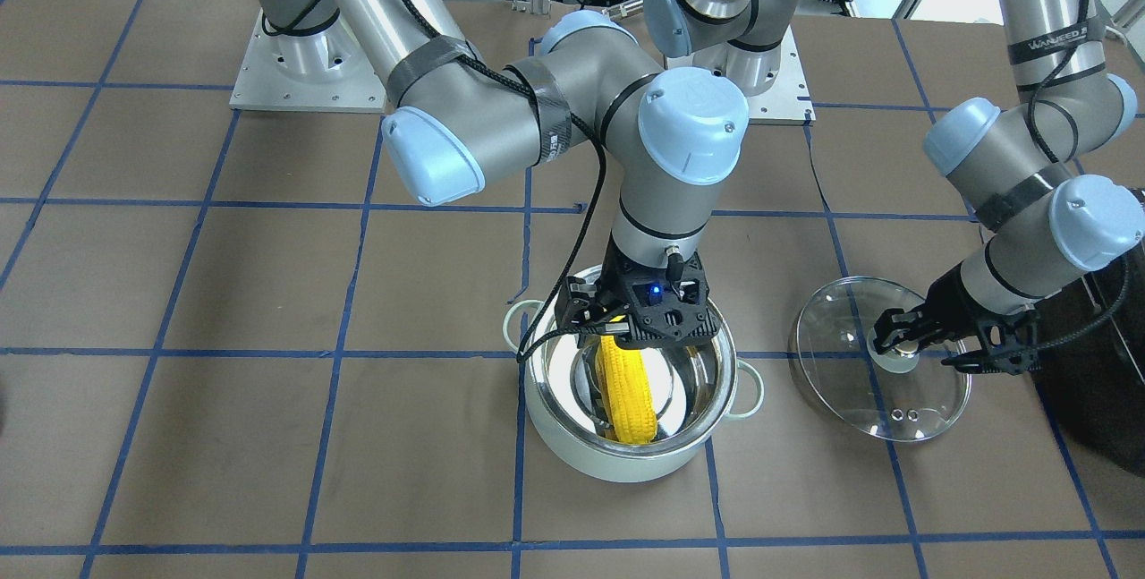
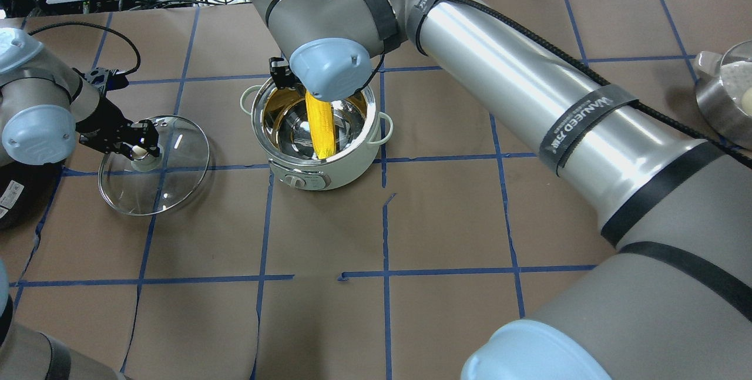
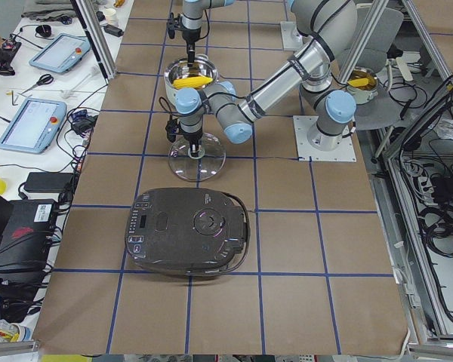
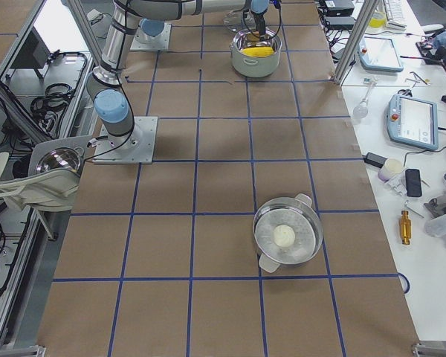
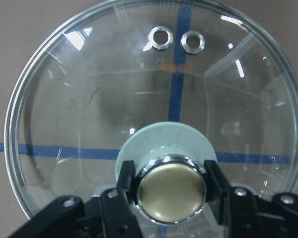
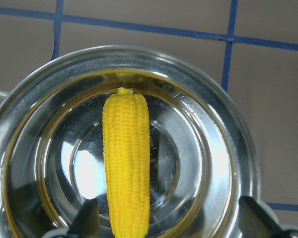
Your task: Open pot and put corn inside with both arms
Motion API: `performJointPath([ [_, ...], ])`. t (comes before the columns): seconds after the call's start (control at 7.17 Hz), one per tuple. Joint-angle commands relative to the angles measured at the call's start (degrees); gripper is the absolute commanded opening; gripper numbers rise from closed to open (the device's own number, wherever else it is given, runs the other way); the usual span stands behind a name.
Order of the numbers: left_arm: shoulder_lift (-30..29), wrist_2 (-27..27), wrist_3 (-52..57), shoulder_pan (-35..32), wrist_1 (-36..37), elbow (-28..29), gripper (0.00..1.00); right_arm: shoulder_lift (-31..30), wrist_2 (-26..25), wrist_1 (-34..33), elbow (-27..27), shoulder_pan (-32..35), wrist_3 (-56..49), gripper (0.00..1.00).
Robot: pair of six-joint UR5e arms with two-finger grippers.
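Brown tbl (image 1: 224, 445) w/ blue grid (image 1: 268, 352)

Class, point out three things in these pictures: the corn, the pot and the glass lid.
corn (image 1: 626, 391), front-facing view, middle of the cob.
pot (image 1: 617, 464), front-facing view, its pale outer wall.
lid (image 5: 89, 99), left wrist view, bare glass left of centre.

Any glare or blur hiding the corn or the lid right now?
Right wrist view: bright reflections inside the steel pot, but the corn is sharp. Left wrist view: white glare streaks across the glass lid, knob in focus.
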Motion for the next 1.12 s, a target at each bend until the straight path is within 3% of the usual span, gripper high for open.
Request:
performJointPath([
  [0.0, -0.02, -0.05, 0.17, -0.02, -0.11, -0.08, 0.22, -6.72, 4.67, 6.64, 2.98, -8.38, -1.95, 1.0],
  [0.14, -0.1, -0.05, 0.09, -0.02, -0.11, -0.08, 0.25, -10.85, 6.89, 8.17, 5.87, -13.47, -3.44, 1.0],
  [0.56, -1.16, 0.04, 0.18, -0.02, -0.11, -0.08, 0.53, -21.84, 6.21, 10.71, 15.28, -26.67, -10.65, 1.0],
  [0.7, -1.25, 0.04, 0.26, -0.02, -0.11, 0.01, 0.64, -25.79, 6.21, 12.65, 18.26, -29.14, -16.84, 1.0],
  [0.84, -1.25, 0.3, 0.44, -0.28, -0.2, 0.01, 0.87, -28.71, 6.21, 13.36, 20.64, -29.78, -18.99, 1.0],
  [0.98, -1.07, 0.21, 0.53, -1.06, -0.2, 0.01, 0.93, -31.43, 6.38, 14.85, 22.58, -29.87, -19.27, 1.0],
])
